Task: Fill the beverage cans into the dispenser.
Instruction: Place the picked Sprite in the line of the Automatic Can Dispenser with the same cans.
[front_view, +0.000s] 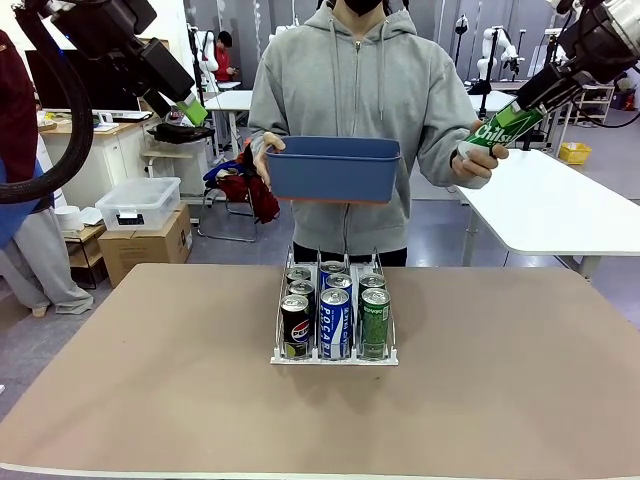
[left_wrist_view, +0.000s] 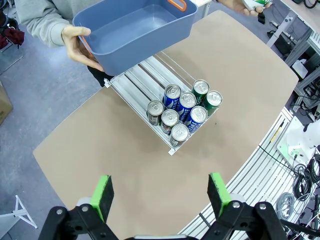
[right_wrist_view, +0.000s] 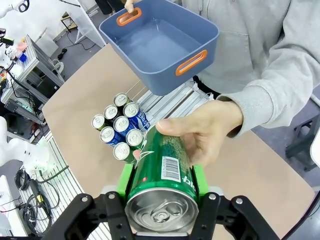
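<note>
The table (front_view: 150, 400) lay bare around the rack (front_view: 335, 355) at its centre, eight cans (front_view: 334, 322) inside. A person held a blue tub (front_view: 333, 168) above it. At two o'clock, the right claw (front_view: 530, 108) gripped a green can (front_view: 497, 130) with the person's hand (front_view: 478, 160). The left claw (left_wrist_view: 160, 197) gaped wide.

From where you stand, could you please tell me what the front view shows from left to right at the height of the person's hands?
Left end effector → blue tub → person's hand on green can → right end effector.
</note>
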